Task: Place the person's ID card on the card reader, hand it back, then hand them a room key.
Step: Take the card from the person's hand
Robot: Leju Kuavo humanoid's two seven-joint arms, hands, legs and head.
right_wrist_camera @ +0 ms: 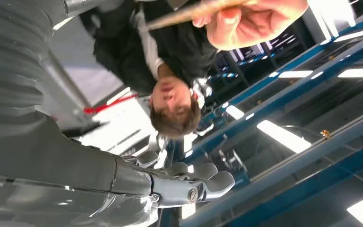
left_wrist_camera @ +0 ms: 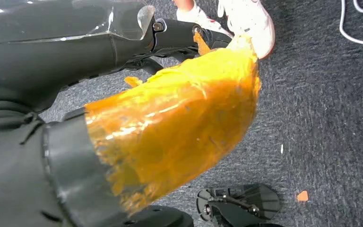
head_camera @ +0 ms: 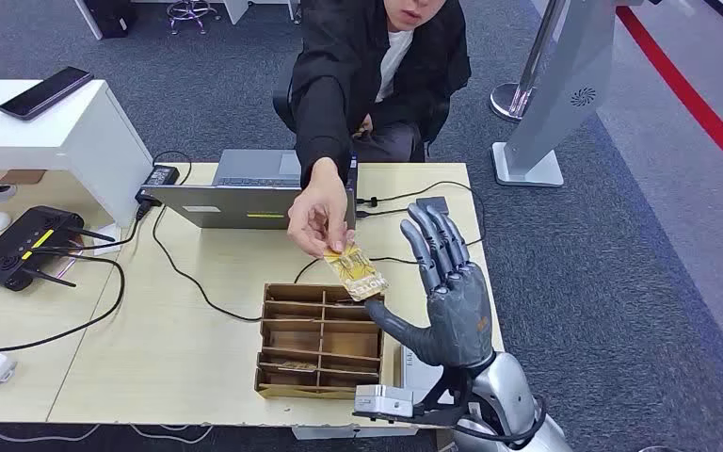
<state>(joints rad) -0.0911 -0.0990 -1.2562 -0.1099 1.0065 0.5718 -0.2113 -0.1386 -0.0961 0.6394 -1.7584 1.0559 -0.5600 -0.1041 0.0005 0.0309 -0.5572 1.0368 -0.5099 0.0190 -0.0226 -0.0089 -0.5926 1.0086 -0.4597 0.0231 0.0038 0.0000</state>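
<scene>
1. Table (head_camera: 198, 330) across the lower left of the head view, laptop (head_camera: 245, 193) at its far edge.
2. Person (head_camera: 367, 75) at upper centre, seated behind the table, arm stretched forward, apparently to pass something over.
3. Right hand (head_camera: 452, 297) at lower right, raised upright, fingers spread, holding nothing; likely posed to receive.
4. Divided box (head_camera: 320, 339) at lower centre, possibly stock for room keys.
5. Card (head_camera: 356, 270) at centre, pinched in the person's hand (head_camera: 318, 218), just beside the robot's thumb, above the box.
6. Left hand: state impossible to tell.
</scene>
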